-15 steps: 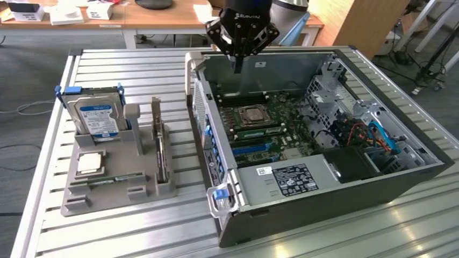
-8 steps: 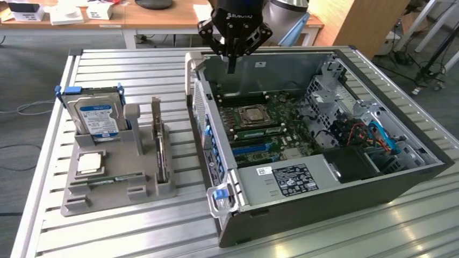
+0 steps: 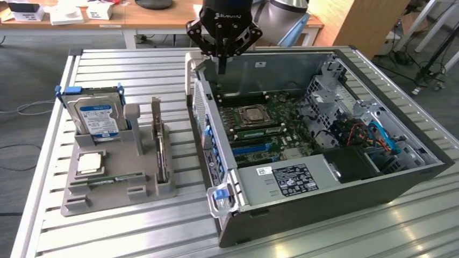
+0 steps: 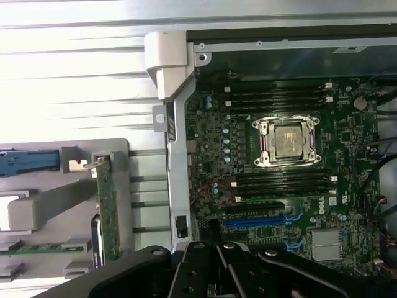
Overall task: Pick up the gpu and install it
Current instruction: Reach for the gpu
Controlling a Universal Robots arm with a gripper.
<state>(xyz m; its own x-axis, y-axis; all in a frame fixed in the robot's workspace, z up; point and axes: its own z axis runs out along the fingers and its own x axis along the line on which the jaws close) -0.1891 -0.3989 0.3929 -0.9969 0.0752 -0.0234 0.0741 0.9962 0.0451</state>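
My exterior cam sits high, angled down across the ribbed silver metal table (image 3: 401, 226). Wrist cam looks pretty much straight down, much closer. Both catch the green motherboard (image 4: 214, 155) and grey plastic parts holder (image 3: 93, 199).

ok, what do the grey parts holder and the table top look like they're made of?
Parts holder: looks like matte grey plastic, possibly 3D-printed; uniform dull colour, blocky slots, no glare. Table top: probably aluminium profile; silvery slats with long parallel grooves and bright reflections.
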